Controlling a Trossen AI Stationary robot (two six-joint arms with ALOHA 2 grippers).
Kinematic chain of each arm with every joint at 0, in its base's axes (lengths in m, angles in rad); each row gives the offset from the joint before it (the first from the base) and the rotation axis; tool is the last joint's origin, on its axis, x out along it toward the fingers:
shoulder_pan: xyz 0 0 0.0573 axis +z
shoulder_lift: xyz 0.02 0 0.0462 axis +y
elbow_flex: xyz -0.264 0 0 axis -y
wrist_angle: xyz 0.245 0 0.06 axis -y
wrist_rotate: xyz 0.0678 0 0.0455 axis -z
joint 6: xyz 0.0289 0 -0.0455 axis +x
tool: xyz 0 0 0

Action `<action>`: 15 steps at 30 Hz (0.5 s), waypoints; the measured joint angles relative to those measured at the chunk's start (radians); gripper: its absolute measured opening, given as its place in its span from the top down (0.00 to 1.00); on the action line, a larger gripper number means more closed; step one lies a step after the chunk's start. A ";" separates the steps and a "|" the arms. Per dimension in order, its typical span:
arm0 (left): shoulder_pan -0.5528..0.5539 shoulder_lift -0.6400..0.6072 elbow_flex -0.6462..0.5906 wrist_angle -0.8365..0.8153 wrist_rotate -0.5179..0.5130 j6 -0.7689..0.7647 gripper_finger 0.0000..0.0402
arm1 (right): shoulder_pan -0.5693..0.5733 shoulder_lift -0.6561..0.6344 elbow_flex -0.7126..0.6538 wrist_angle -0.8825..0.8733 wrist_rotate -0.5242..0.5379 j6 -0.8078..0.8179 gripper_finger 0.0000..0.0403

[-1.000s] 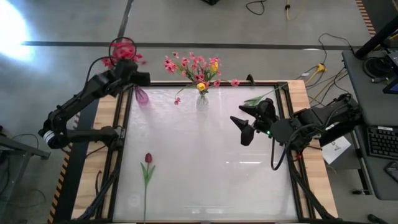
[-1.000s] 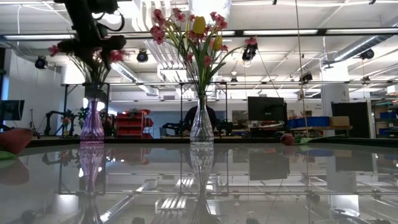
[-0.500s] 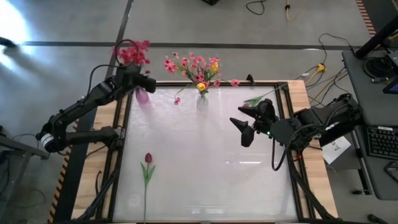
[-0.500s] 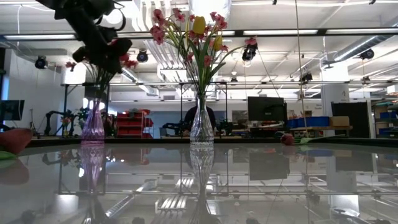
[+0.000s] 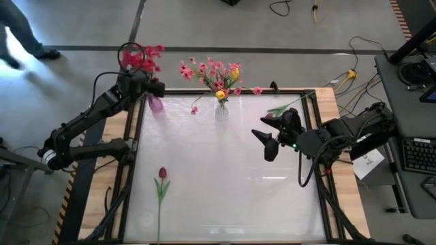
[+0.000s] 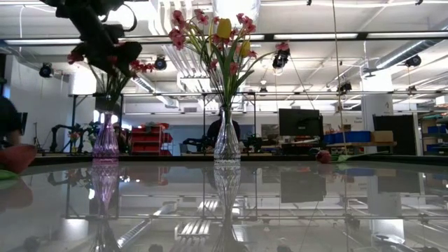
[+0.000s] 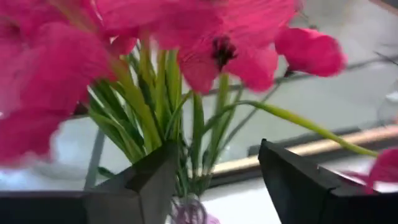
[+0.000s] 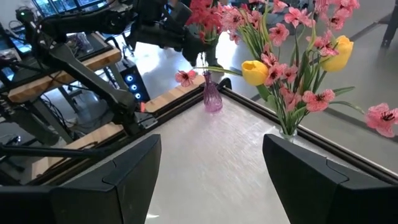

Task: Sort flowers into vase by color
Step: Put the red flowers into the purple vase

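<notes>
High view shows you the red spray (image 5: pixel 138 58) standing stems-down in the purple vase (image 5: pixel 155 105) at the table's far left corner, blossoms above the left gripper (image 5: pixel 144 87), which sits at the stems. From the left wrist view its fingers (image 7: pixel 146 180) stand apart around the stems, so the bunch looks released. Your next stem, the dark-red bud (image 5: pixel 162 173), lies near the front left, stem running toward the front edge, nearer the left arm. The right gripper (image 5: pixel 266 138) waits open mid-table.

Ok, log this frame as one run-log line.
left gripper: fingers open around red flower spray stems above purple vase | right gripper: open, idle mid-table | clear vase: pink and yellow flowers | red tulip: on table
</notes>
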 joint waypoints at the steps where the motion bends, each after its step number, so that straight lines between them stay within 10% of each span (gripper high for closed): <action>1: 0.001 -0.002 -0.003 0.012 -0.020 -0.013 0.45 | 0.000 -0.001 0.000 0.001 0.002 -0.004 0.32; 15: 0.000 -0.066 -0.121 0.145 0.033 -0.050 0.40 | 0.019 -0.021 0.000 0.006 0.007 -0.025 0.32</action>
